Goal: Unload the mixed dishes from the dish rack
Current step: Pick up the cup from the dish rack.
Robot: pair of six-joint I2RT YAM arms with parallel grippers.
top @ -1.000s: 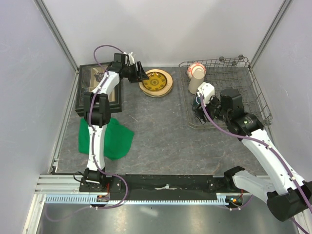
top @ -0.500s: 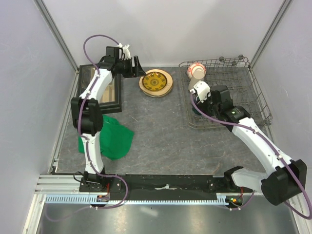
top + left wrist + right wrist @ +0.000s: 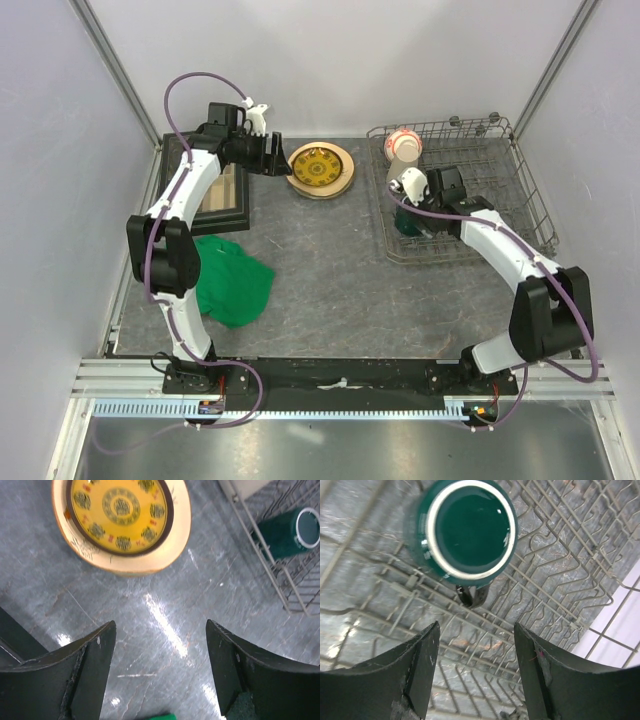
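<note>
The grey wire dish rack [image 3: 500,190] stands at the back right. In its left part are a dark green mug [image 3: 470,530], upside down with its handle toward my right gripper, a beige cup [image 3: 402,165] and a red-and-white bowl [image 3: 404,136]. My right gripper [image 3: 476,626] hangs open just above the rack floor beside the mug [image 3: 408,224], with nothing between its fingers. On the table left of the rack lies a cream plate with a yellow-centred plate [image 3: 122,517] on it. My left gripper [image 3: 159,625] is open and empty, a little to the near left of those plates [image 3: 320,168].
A black box with a glass lid [image 3: 215,195] lies at the back left under my left arm. A green cloth [image 3: 235,285] sits in front of it. The rack's raised wire side [image 3: 260,545] separates the plates from the mug [image 3: 290,530]. Walls close in on both sides.
My left gripper has drawn back leftward from the plates and opened wider, its elbow swinging left. My right arm has lowered its gripper to beside the mug.
</note>
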